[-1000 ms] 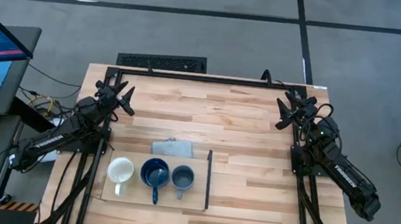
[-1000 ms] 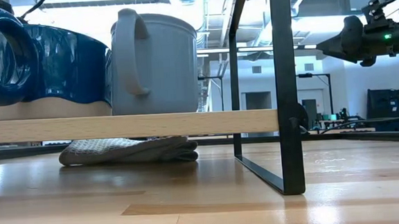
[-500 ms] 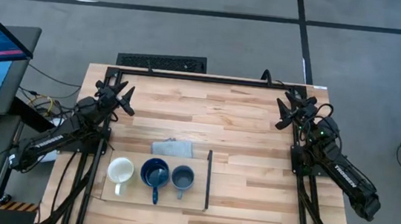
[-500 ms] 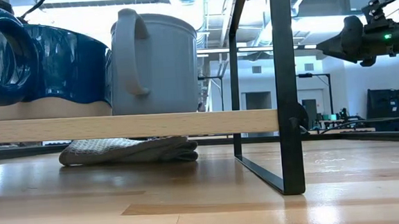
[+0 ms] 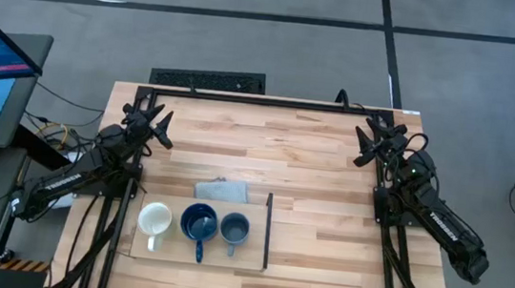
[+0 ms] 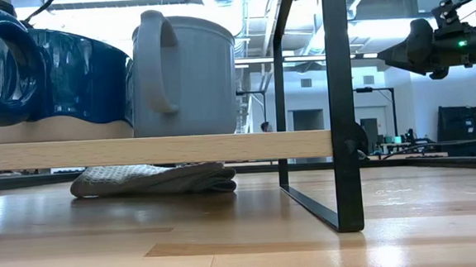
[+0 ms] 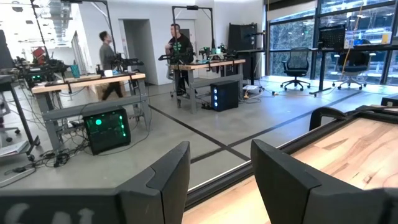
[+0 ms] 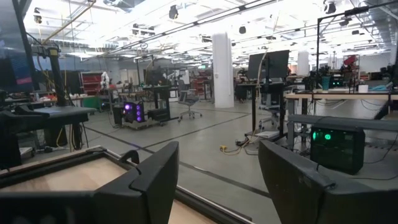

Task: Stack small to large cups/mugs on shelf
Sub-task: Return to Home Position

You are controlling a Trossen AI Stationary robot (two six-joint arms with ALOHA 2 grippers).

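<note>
the shelf (image 5: 168, 251) lies at the table (image 5: 320, 184) edge nearest the arm bases, its black strip on the right arm's side. three mugs stand on it in one row, upright, mouths up. the cream-white mug (image 5: 155, 219) is at the end away from the strip, the dark navy mug (image 5: 198, 221) is in the middle, and the small grey-blue mug (image 5: 234, 226) is nearest the strip. each stands by itself, none inside another, showing only its own inner wall. all handles point away from the grey cloth (image 5: 222, 191), which lies on the table half under the shelf's far edge. the left gripper (image 5: 157, 126) and right gripper (image 5: 365, 146) hang well apart from the shelf, over the table's far corners. both have fingers partly open and hold nothing.
</note>
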